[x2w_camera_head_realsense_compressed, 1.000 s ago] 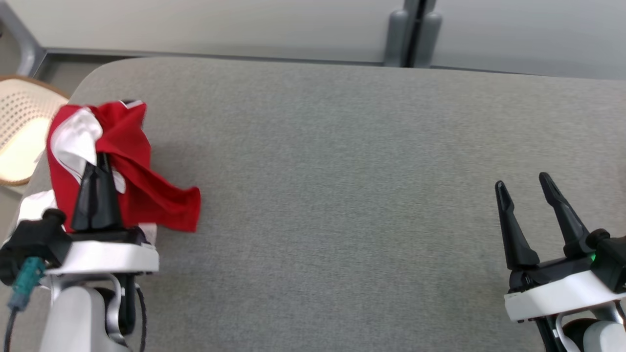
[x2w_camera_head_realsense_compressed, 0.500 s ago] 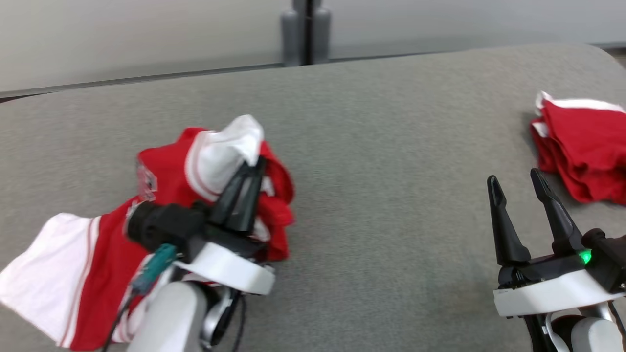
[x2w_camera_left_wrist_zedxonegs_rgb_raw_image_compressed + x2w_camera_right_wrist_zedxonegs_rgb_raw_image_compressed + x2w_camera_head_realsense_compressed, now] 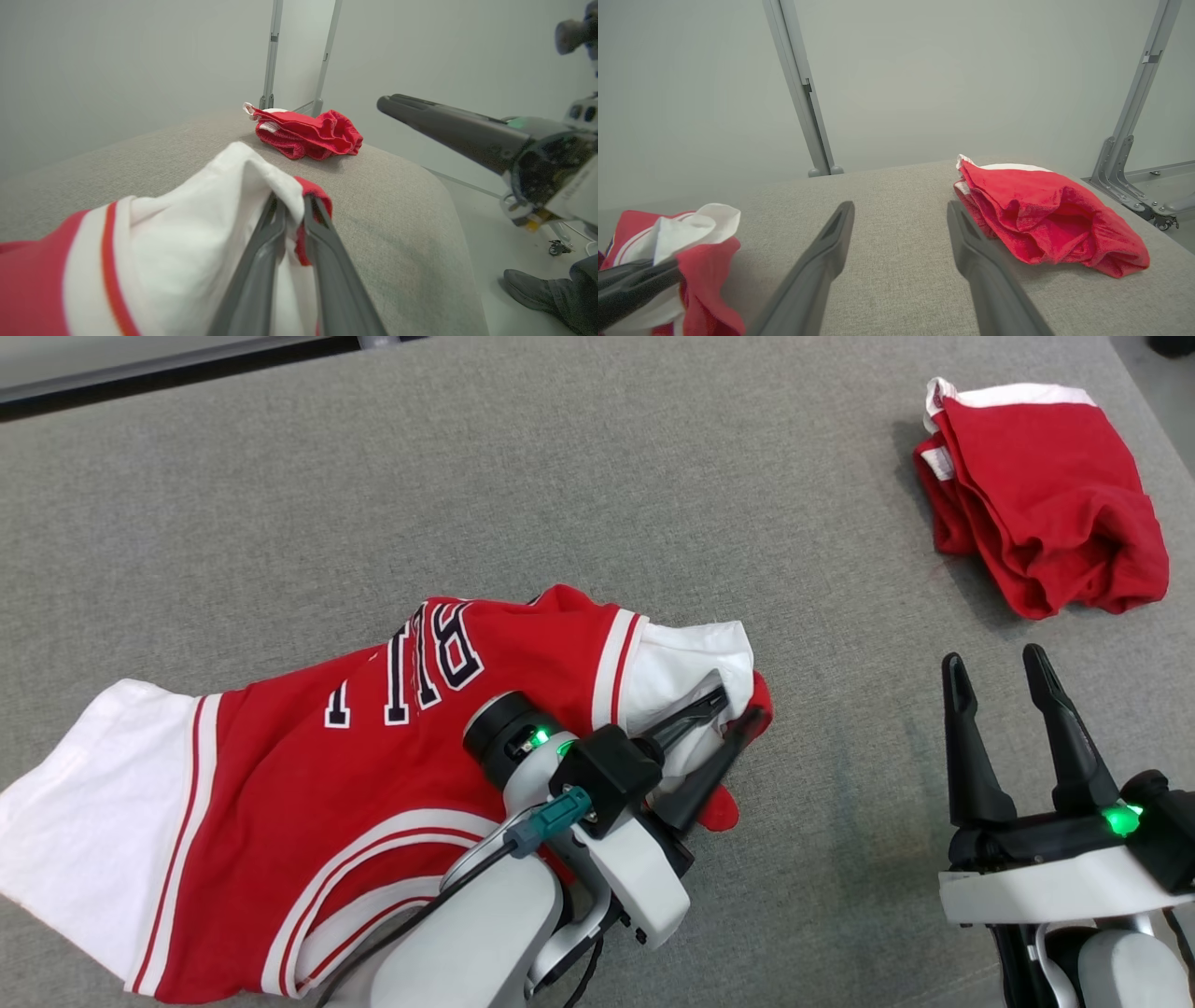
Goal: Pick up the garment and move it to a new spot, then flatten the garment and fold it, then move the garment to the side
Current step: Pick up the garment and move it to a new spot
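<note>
Out it spreads! What was a tight bundle a second ago is now a long sprawl, the head camera has swung round too, and the left gripper [image 3: 740, 704] has gone from fingers pressed together to slightly parted.

From the head view, the jersey [image 3: 373, 775] lies on the grey table [image 3: 560, 476]. It is bunched at that gripper's tips and trails back past its wrist and off to its left. The red front faces up with dark-and-white lettering, striped trim runs down it, and there is a white panel at the far end. Holding one edge looks like a way to let the rest drag out flat. The right gripper [image 3: 991, 661] waits well off to the side with its jaws wide and nothing in them, likely parked clear until a second corner is needed. A folded red pile [image 3: 1046, 523] sits beyond its tips.

On the left wrist view, a white fold with a red edge sits between the two fingers and touches both. I cannot tell whether it is squeezed or already let go.

On the right wrist view there is bare table between its spread fingers. The red pile is just ahead on one side, and the jersey's white bunch is low on the other.
</note>
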{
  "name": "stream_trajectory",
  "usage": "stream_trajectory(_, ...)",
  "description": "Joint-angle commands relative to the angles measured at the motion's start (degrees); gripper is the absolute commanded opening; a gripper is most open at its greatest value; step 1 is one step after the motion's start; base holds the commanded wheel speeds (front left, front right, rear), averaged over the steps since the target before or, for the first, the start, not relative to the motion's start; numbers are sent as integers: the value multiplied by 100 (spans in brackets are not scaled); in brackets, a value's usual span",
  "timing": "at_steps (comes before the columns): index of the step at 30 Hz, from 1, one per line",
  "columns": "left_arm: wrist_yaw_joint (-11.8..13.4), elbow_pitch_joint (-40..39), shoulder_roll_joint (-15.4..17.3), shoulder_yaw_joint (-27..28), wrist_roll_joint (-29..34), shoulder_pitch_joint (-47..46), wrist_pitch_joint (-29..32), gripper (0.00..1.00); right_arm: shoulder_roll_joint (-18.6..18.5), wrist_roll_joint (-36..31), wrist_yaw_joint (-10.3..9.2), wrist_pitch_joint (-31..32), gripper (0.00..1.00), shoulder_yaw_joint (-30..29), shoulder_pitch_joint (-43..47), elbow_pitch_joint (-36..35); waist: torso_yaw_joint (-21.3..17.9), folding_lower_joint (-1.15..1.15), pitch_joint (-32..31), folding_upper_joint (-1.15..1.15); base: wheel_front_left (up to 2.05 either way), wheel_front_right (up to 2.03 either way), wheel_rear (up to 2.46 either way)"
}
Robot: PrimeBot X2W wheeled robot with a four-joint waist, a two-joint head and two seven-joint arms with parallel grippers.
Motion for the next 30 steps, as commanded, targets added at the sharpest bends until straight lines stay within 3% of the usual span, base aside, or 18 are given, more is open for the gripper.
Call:
stream_trajectory(1,-4,73,73,-105,-33,-149,-87,100,0,15,-2,-48,100,-29,-77,33,-22,0,66,0,0,0,0)
stream_trajectory(6,-5,163,252,-333,-126,-241,-400,100,-79,-49,-2,-57,100,-19,-132,109,194,0,-124,0,0,0,0)
stream_trajectory(10,132,64,384,-127,-214,-92,-624,100,-183,-96,-2,9,100,-5,-134,107,451,0,-393,0,0,0,0)
stream_trajectory(23,1134,-338,1044,1798,-812,840,-929,100,-455,-68,-2,362,100,125,31,-18,1304,0,-1054,0,0,0,0)
stream_trajectory(27,1299,-491,1231,2457,-887,1336,-932,100,-502,-68,-2,469,100,131,137,-41,1476,0,-1238,0,0,0,0)
stream_trajectory(30,1263,-551,1329,2735,-881,1714,-933,100,-524,-73,-2,533,100,109,260,-50,1570,0,-1394,0,0,0,0)
